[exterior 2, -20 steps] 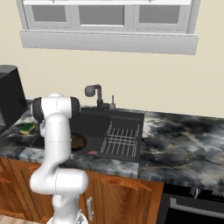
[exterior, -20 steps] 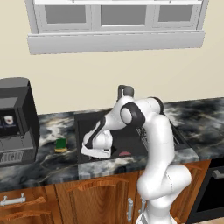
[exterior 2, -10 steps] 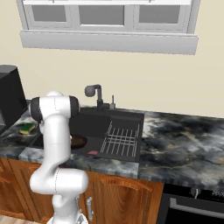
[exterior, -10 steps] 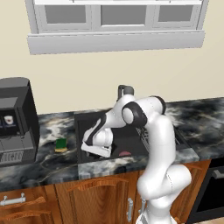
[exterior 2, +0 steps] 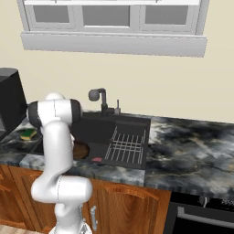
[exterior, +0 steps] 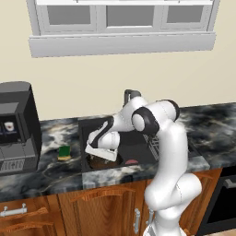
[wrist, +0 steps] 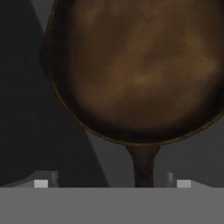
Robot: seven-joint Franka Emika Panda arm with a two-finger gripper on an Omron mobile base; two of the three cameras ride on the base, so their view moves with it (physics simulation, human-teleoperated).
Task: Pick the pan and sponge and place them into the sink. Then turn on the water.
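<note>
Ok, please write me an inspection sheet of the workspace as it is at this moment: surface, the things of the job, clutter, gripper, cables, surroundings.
Surface: dark marbled counter over wooden cabinets.
Pan: brown pan lies inside the sink, at its left end; its handle points toward the gripper.
Sponge: green and yellow sponge on the counter, left of the sink, not in it.
Water: no stream at the faucet.
Clutter: wire rack in the sink; small red object.
Gripper: gripper open, low over the pan, handle between the fingers, not clamped.
Cables: nothing seen.
Surroundings: black coffee machine at the left, window above.
</note>
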